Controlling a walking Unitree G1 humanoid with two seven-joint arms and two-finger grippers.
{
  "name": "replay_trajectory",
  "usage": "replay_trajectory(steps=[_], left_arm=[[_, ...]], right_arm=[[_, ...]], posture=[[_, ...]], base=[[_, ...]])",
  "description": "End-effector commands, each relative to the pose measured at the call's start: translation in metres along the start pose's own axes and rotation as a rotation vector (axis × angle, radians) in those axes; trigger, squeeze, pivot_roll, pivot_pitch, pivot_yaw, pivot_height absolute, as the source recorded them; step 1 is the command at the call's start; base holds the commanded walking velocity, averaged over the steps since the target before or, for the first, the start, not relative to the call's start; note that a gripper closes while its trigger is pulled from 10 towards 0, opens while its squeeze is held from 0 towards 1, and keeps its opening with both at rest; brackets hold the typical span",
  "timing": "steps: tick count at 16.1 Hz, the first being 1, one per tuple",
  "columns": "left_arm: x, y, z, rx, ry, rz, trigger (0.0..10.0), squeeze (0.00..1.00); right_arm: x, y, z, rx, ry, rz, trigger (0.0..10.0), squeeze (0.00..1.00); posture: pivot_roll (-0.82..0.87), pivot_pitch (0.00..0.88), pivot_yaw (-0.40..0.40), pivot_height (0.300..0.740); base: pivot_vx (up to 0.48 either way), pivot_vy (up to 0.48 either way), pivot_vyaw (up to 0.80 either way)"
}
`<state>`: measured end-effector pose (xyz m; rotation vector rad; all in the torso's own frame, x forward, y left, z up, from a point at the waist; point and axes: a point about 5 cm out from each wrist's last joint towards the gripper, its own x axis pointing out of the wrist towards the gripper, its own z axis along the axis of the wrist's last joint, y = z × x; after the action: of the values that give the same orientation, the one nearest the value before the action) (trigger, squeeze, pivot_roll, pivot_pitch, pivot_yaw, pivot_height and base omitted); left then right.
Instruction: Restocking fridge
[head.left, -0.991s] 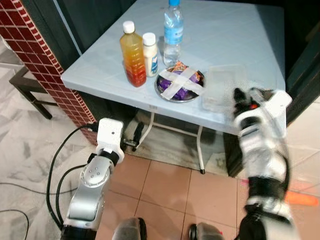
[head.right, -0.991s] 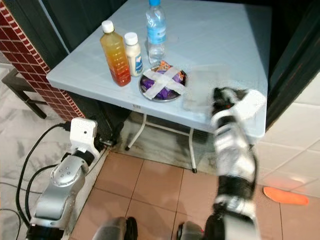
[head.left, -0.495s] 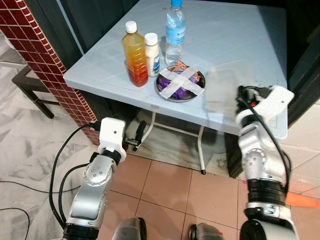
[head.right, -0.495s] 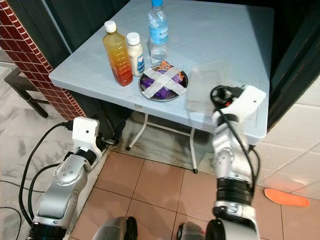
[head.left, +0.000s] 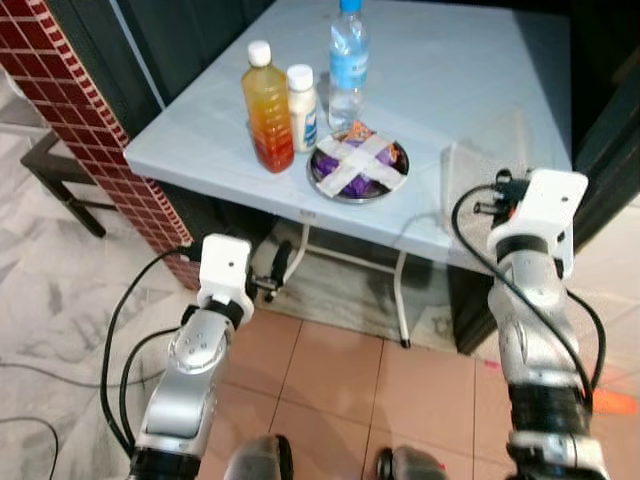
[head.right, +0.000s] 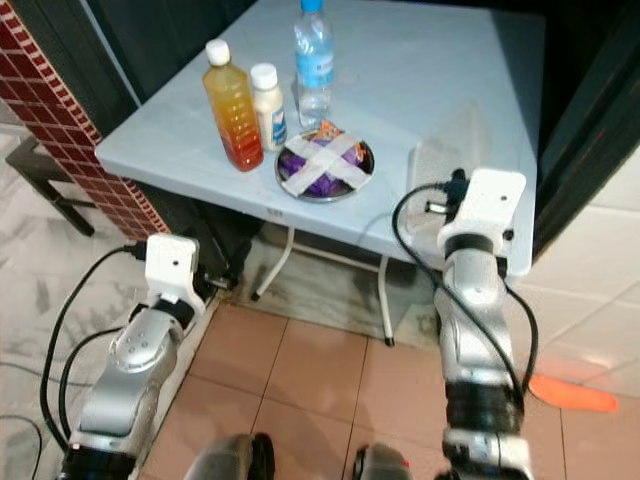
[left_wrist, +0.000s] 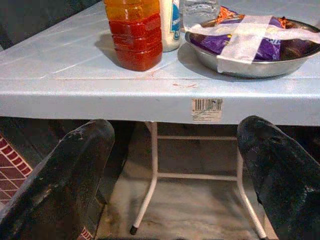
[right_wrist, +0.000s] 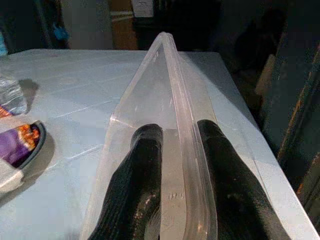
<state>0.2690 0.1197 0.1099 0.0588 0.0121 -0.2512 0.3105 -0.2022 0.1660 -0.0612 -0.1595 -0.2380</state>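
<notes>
Clear plastic container (right_wrist: 165, 115) is pinched on its rim by your right gripper (right_wrist: 177, 165), tipped up on edge over the light-blue table (head.left: 200, 130)'s near right corner. Your left gripper (left_wrist: 175, 165) hangs wide open below the table edge, holding nothing.

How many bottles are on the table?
3, clustered at the table's far left: an orange juice bottle, a small white bottle beside it, and a water bottle behind.

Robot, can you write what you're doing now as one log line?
task: restock fridge | right gripper: shut on clear box, tilted on edge over table | left gripper: open, idle below table edge
</notes>
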Motion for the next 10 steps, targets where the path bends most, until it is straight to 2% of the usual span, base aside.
replay_trajectory(steps=[1,6,7,9,10], left_arm=[[0.000,0.001,-0.002,0.012,0.007,0.005,10.0,0.00],[0.000,0.000,-0.004,0.009,0.008,0.011,10.0,0.00],[0.000,0.000,-0.003,0.012,0.005,0.019,10.0,0.00],[-0.001,0.001,-0.005,-0.015,0.011,0.048,10.0,0.00],[0.000,0.002,-0.005,-0.021,0.015,0.059,10.0,0.00]], right_arm=[[-0.004,0.004,-0.001,-0.022,0.012,0.014,10.0,0.00],[-0.006,0.004,-0.003,-0.030,0.027,0.008,10.0,0.00],[-0.007,0.005,-0.004,0.005,0.035,0.023,10.0,0.00],[-0.012,0.013,0.001,0.093,0.030,0.114,10.0,0.00],[-0.017,0.014,0.005,0.065,0.020,0.154,10.0,0.00]], posture=[[0.01,0.091,0.076,0.740],[0.01,0.090,0.068,0.740],[0.01,0.090,0.066,0.740],[0.02,0.085,0.065,0.740],[0.02,0.083,0.064,0.740]], base=[[0.000,0.000,0.00],[0.000,0.000,0.00],[0.000,0.000,0.00],[0.000,0.000,0.00],[0.000,0.000,0.00]])
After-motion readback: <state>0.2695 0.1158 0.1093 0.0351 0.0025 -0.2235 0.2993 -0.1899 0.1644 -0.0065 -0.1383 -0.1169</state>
